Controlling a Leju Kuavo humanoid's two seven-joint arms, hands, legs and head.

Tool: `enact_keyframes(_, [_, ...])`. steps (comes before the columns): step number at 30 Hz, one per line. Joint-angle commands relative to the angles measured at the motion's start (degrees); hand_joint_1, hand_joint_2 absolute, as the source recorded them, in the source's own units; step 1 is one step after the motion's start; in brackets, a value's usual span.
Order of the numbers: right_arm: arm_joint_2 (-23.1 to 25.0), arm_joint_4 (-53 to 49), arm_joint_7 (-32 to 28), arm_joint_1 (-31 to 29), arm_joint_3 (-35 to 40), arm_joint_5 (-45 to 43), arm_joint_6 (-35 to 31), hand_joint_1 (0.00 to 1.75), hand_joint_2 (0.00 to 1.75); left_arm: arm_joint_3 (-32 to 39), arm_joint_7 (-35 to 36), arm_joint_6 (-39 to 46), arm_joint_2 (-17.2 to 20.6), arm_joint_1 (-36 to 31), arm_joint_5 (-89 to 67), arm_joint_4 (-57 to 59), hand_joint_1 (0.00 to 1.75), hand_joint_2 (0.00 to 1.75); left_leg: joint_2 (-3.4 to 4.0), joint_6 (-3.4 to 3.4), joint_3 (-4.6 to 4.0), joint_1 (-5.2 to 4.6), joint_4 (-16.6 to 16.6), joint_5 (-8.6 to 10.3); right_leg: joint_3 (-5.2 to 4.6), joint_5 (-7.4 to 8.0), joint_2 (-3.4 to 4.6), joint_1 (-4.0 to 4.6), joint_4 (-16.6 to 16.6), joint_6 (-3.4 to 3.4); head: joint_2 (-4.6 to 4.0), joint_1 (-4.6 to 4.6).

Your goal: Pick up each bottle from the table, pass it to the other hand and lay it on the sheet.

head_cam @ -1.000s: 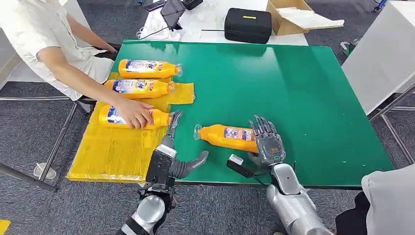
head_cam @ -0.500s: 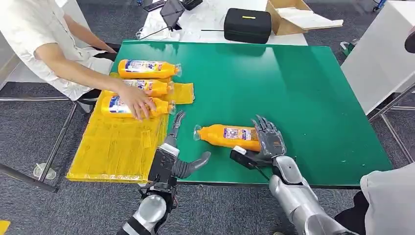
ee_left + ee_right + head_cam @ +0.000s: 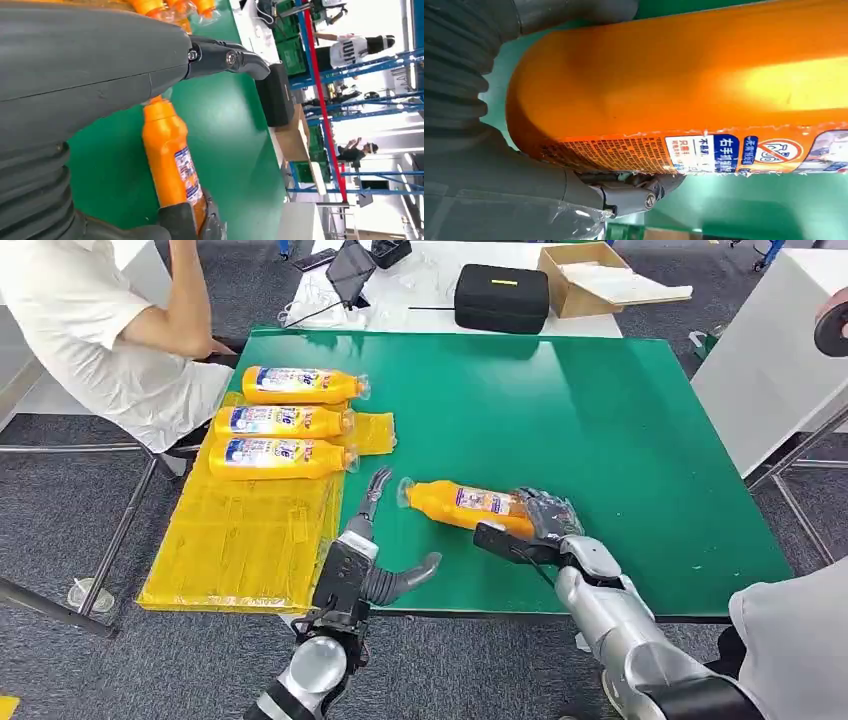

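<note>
Head view: my right hand (image 3: pixel 548 517) is wrapped over the base end of an orange bottle (image 3: pixel 462 504) lying on the green table (image 3: pixel 600 430), cap end pointing toward my left hand (image 3: pixel 368 540). Left hand holds nothing, fingers spread, just beside the yellow sheet (image 3: pixel 240 540). Three more bottles (image 3: pixel 283 420) lie side by side on the sheet.

Left wrist: bottle (image 3: pixel 172 160) on the table beyond my open fingers (image 3: pixel 225 57).

Right wrist: bottle (image 3: pixel 684 85) up against my palm, fingers (image 3: pixel 624 192) under its label.

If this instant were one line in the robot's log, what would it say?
right hand: grips base of orange plastic bottle lying on green table | left hand: open beside cap | yellow sheet: three bottles
</note>
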Motion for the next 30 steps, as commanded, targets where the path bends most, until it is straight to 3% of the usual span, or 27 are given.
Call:
enact_keyframes(1, [-0.64, 5.58, -3.88, 2.25, 0.06, -3.22, 3.06, 1.75, 1.75, -2.22, -0.6, -0.28, 0.9, -2.32, 0.7, 2.93, 0.0, 1.75, -0.19, -0.06, 0.16, 0.11, -0.08, -0.01, 0.25, -0.04, -0.18, 0.12, -0.13, -0.16, 0.0, 0.0])
enact_keyframes(3, [-0.59, 5.31, -5.35, 2.47, -0.3, -4.53, 3.62, 1.75, 1.75, -2.22, -0.7, -0.4, 0.99, -2.3, 0.87, 2.85, 0.0, 1.75, -0.17, -0.07, 0.2, 0.14, -0.07, -0.04, 0.28, -0.04, -0.15, 0.16, -0.14, -0.19, 0.0, 0.0])
enact_keyframes(10, [0.21, 0.06, -19.23, 6.66, -5.76, -19.96, 9.72, 1.75, 1.75, -0.83, -3.3, -0.95, 1.15, -1.23, 5.13, 0.55, 0.0, 1.75, -0.09, -0.09, 0.21, 0.13, -0.07, -0.06, 0.26, -0.03, -0.08, 0.17, -0.11, -0.18, 0.0, 0.0])
enact_keyframes(13, [0.52, -3.95, -21.75, 8.94, -6.7, -24.69, 10.18, 1.75, 1.75, 0.46, -3.55, -2.93, 1.13, -0.03, 10.23, -1.55, 0.0, 1.75, -0.09, -0.1, 0.14, 0.14, -0.05, -0.06, 0.2, -0.03, -0.09, 0.17, -0.09, -0.19, 0.0, 0.0])
enact_keyframes(18, [1.04, -7.94, -21.95, 10.27, -7.35, -28.65, 10.27, 1.75, 1.75, 0.79, -3.52, -3.91, 1.58, 0.7, 13.86, -2.9, 0.0, 1.75, 0.05, -0.1, 0.11, 0.14, -0.01, -0.14, 0.16, -0.06, 0.09, 0.16, -0.04, -0.22, 0.0, 0.0])
enact_keyframes(20, [1.53, -10.45, -22.19, 11.17, -8.53, -31.69, 7.85, 1.75, 1.75, 2.09, -3.33, -5.93, 1.55, 2.05, 19.4, -3.87, 0.0, 1.75, 0.03, -0.07, -0.05, 0.09, -0.02, -0.08, 0.02, -0.01, 0.08, 0.1, -0.02, -0.14, 0.0, 0.0])
enact_keyframes(23, [1.48, -18.66, -20.76, 16.03, -8.26, -32.27, -0.95, 1.75, 1.75, 2.0, -3.44, -6.56, 4.26, 6.96, 23.14, -7.8, 0.0, 1.75, 0.08, -0.1, 0.02, 0.11, -0.02, -0.15, 0.08, -0.07, 0.13, 0.12, -0.01, -0.21, 0.0, 0.0])
enact_keyframes(30, [1.76, -27.72, -20.81, 21.66, -8.83, -35.31, -2.06, 1.75, 1.75, 2.73, -4.53, -8.94, 6.45, 11.66, 25.37, -10.37, 0.0, 1.75, -0.07, -0.08, -0.12, 0.12, 0.0, -0.27, 0.07, -0.32, 0.04, 0.13, 0.01, -0.07, 0.0, -0.02])
